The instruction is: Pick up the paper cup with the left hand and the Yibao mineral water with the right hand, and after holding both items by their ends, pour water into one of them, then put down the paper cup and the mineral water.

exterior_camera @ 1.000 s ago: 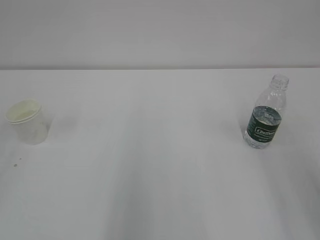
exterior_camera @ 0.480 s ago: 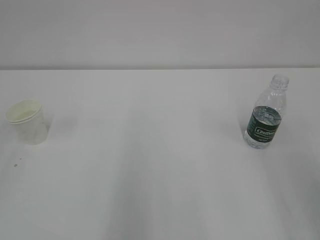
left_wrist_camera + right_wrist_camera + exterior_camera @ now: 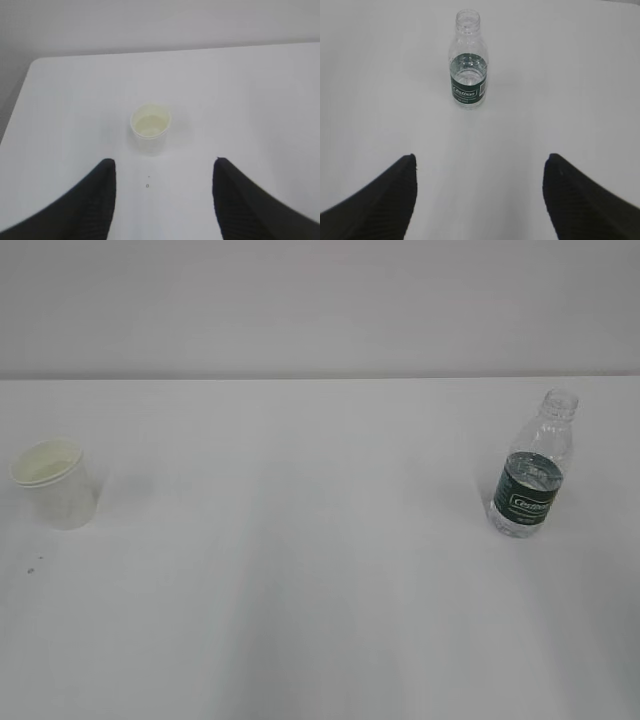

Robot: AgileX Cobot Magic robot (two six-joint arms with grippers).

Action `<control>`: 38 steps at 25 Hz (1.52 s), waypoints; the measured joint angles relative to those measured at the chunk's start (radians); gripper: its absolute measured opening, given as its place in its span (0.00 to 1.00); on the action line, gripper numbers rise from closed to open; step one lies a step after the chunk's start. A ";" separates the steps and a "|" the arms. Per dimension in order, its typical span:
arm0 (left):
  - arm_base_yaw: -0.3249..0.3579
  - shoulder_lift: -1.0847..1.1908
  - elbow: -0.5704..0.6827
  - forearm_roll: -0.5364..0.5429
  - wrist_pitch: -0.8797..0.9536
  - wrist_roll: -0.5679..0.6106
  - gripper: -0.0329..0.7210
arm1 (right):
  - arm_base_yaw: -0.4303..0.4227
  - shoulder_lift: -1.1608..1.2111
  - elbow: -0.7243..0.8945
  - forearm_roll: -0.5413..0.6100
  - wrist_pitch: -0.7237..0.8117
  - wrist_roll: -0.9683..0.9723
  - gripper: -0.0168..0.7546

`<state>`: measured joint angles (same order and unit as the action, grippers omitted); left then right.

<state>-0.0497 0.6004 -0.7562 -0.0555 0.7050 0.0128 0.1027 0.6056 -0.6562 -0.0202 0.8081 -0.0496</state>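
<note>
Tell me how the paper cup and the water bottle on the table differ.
The paper cup is short, wide and opaque cream-white; the water bottle is taller, slimmer and clear. The bottle wears a dark green label, the cup is plain. The cup sits at the table's left, the bottle at its right. Both stand upright, open-topped, and neither is held.

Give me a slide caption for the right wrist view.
Open black right gripper faces the uncapped clear ribbed plastic water bottle, standing upright on the white table.
</note>
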 joint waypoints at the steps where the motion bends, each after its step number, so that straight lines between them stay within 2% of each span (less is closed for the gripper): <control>1: 0.000 0.000 -0.002 -0.002 0.015 0.000 0.62 | 0.000 0.000 -0.007 0.000 0.015 0.000 0.79; 9: 0.000 0.000 -0.007 -0.034 0.094 0.000 0.61 | 0.000 -0.002 -0.068 0.000 0.156 0.000 0.79; 19: 0.000 -0.002 -0.081 -0.057 0.229 0.000 0.59 | 0.000 -0.002 -0.096 0.000 0.261 0.005 0.79; 28: 0.000 -0.011 -0.082 -0.080 0.275 0.000 0.54 | 0.000 -0.057 -0.096 0.000 0.274 0.007 0.79; 38: 0.000 -0.101 -0.082 -0.080 0.239 0.000 0.50 | 0.000 -0.077 -0.097 0.000 0.274 0.009 0.79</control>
<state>-0.0497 0.4993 -0.8384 -0.1353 0.9445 0.0132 0.1027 0.5283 -0.7528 -0.0202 1.0816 -0.0401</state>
